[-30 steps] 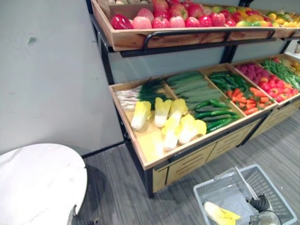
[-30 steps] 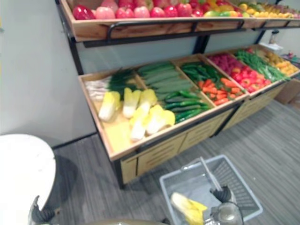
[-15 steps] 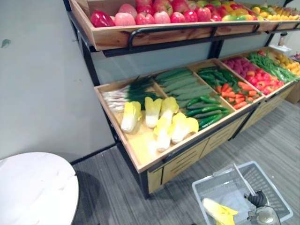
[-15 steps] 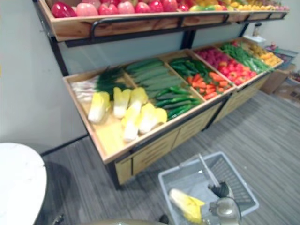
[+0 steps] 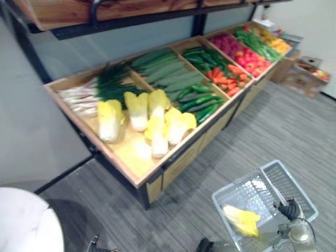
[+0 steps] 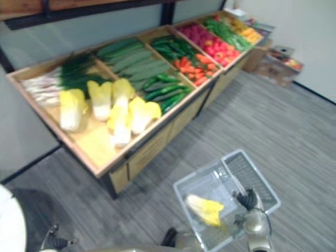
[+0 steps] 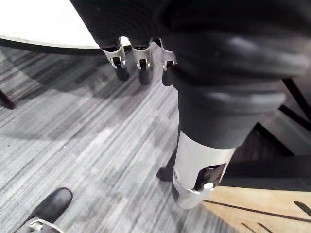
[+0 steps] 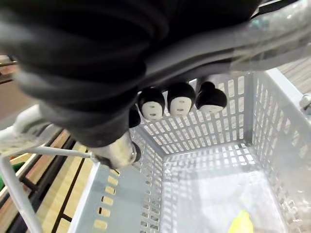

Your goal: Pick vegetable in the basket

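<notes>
A grey plastic basket (image 5: 244,180) hangs low at my right side over the floor. One yellow-white napa cabbage (image 5: 241,220) lies inside it, and a yellow corner of the cabbage (image 8: 240,224) shows through the open top in the right wrist view. My right hand (image 5: 288,209) is shut on the basket handle (image 8: 272,26), its dark-tipped fingers (image 8: 181,100) curled round the bar. My left hand (image 7: 132,57) hangs beside me with straight fingers and holds nothing. More napa cabbages (image 5: 143,113) lie in the near bin of the wooden produce stand (image 5: 137,175).
The stand runs to the far right with scallions (image 5: 86,93), cucumbers (image 5: 163,69), green peppers (image 5: 202,102), carrots (image 5: 223,79) and red produce (image 5: 247,58). A white round table (image 5: 23,226) stands at my lower left. Boxes (image 5: 304,73) sit on the floor at the far right.
The camera has swung down and to the right, so the fruit on the upper shelf has left the view. The basket with the cabbage stays in my right hand.
</notes>
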